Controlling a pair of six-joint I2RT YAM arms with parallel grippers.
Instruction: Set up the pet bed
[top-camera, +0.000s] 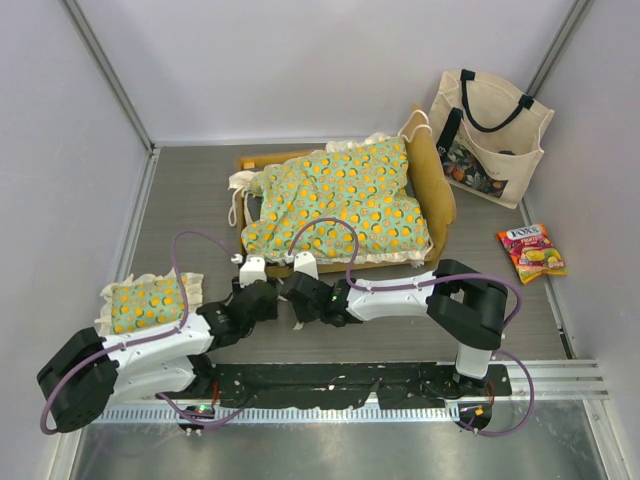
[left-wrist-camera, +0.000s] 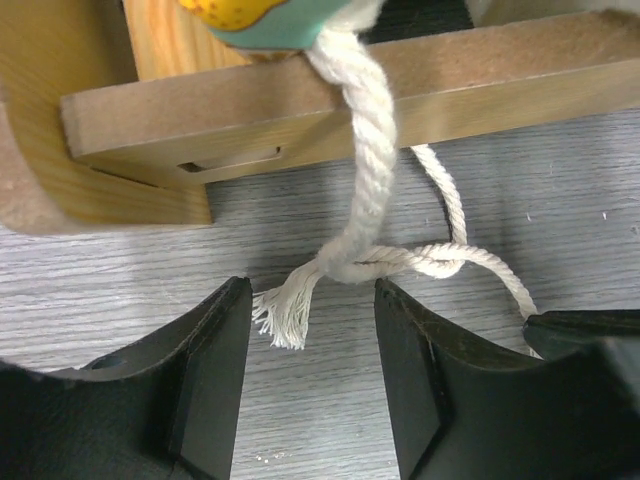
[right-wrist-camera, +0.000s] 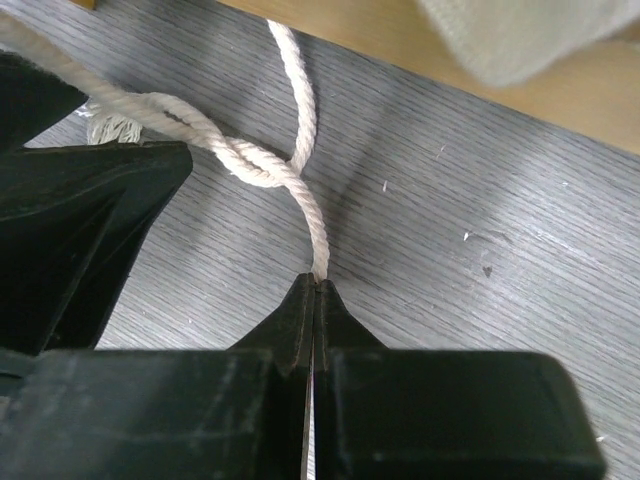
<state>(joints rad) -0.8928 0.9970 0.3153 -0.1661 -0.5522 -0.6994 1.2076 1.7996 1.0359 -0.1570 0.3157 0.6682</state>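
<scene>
Grey wood-grain table (top-camera: 190, 200) between pale walls (top-camera: 300, 60) carries the pet bed (top-camera: 345, 205), which stands in the middle, a little toward the far side. Its frame (left-wrist-camera: 300, 110) is of light wood, and the curved headboard (top-camera: 437, 185) rises at the right end. On it lies the mattress cushion (top-camera: 330, 190), green with an orange print and a cream ruffle around the edge (it sits somewhat crooked on the frame).

From the near corner of the cushion a white twisted tie cord (left-wrist-camera: 370, 170) hangs over the frame to the table, where it crosses a second strand. The left end effector (left-wrist-camera: 310, 300) has its jaws apart on both sides of the frayed end and grips nothing. The right end effector (right-wrist-camera: 315, 285) is closed on one strand of the tie cord.

A small matching pillow (top-camera: 145, 300) lies at the left, a tote bag (top-camera: 485, 135) leans in the far right corner, and a candy bag (top-camera: 532, 250) lies near it.
</scene>
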